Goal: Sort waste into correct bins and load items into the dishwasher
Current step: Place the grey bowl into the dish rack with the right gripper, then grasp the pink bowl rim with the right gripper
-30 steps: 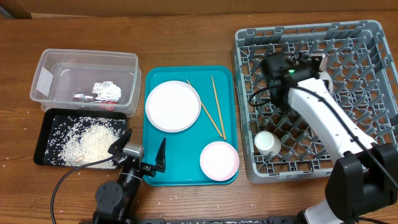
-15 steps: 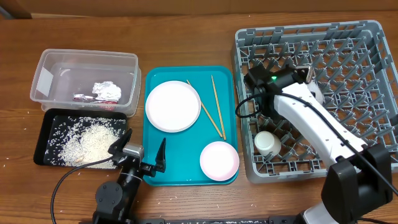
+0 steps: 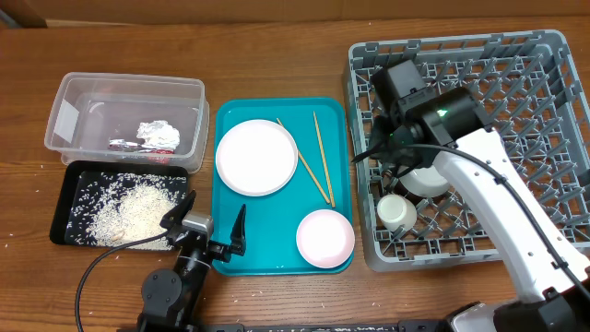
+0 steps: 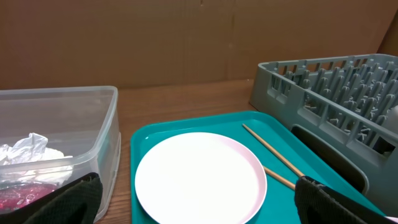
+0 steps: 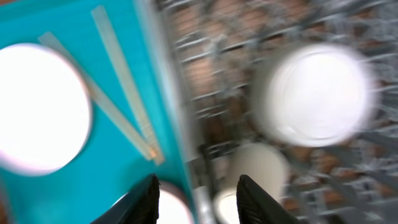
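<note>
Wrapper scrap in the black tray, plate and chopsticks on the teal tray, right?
No: the overhead view shows the wrapper scrap in the clear tub, not the black tray. The plate and chopsticks are on the teal tray.

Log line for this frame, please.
left gripper open, empty | right gripper open, empty, above dish rack | bowl, cup racked | plate, second bowl, chopsticks on teal tray

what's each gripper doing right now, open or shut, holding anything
left gripper: open wide, holding nothing
right gripper: open, nothing held
</note>
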Tool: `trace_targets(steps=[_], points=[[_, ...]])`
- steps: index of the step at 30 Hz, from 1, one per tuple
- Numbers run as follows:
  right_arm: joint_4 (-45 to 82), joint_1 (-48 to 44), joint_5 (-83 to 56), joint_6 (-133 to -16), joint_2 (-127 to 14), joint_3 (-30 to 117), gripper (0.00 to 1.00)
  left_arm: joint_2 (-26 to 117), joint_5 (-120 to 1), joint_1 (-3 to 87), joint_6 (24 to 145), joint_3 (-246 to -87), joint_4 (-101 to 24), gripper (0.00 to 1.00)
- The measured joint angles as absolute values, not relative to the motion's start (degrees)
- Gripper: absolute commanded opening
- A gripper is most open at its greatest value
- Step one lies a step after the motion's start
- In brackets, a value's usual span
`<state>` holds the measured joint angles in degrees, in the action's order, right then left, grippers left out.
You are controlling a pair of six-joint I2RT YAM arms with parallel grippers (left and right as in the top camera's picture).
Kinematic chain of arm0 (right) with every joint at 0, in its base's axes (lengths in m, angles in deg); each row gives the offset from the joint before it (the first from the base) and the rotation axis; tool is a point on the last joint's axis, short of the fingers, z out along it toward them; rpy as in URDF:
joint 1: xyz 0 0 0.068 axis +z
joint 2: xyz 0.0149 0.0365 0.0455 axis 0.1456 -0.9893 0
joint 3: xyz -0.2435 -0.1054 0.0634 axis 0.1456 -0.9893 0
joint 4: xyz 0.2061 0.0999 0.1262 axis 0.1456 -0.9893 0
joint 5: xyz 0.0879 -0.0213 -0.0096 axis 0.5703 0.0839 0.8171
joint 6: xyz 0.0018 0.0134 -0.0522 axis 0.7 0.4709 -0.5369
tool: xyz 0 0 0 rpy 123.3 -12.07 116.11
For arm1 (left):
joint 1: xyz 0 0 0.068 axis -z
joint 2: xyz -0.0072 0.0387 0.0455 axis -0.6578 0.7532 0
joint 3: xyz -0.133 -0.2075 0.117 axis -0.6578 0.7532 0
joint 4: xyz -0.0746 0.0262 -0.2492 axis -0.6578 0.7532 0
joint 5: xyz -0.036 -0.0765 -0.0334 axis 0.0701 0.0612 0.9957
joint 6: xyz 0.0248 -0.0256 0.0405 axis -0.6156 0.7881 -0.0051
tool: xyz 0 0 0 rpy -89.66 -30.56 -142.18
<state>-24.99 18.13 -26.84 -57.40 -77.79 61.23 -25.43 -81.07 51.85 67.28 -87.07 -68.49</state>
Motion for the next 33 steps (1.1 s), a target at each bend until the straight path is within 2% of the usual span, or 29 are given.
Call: trace_targets(steps=[7,10,12,17,22,24,29,33], points=[[-13.28,32.05,-19.87,-56.02,-77.79,54.69,0.42,-25.43,-81.07,51.85,67.28,-87.07,-68.47,1.0],[-9.56,35.33,-18.93,-52.48,-78.0,49.36,0.42,-25.43,-81.07,51.85,67.28,-87.07,-68.47,1.0],[-10.22,35.83,-18.67,-53.57,-78.27,46.67,0.47,-25.43,-81.07,51.85,67.28,-87.07,-68.47,1.0],[-11.18,35.88,-16.76,-70.47,-78.7,41.14,0.52,-25.43,-81.07,51.85,67.28,-87.07,-68.47,1.0],[-2.63,35.88,-15.85,-83.67,-79.93,36.13,0.51,-25.43,-81.07,51.85,67.28,-87.07,-68.49,1.0],[-0.01,35.88,-15.8,-87.19,-81.35,34.19,0.5,-25.43,-81.07,51.85,67.28,-87.07,-68.49,1.0],[0.45,35.85,-20.63,-90.42,-85.68,33.1,0.29,-25.43,-81.07,51.85,67.28,-87.07,-68.49,1.0],[0.47,35.85,-22.82,-91.27,-86.03,33.05,0.29,-25.43,-81.09,51.85,67.28,-87.07,-68.49,1.0]])
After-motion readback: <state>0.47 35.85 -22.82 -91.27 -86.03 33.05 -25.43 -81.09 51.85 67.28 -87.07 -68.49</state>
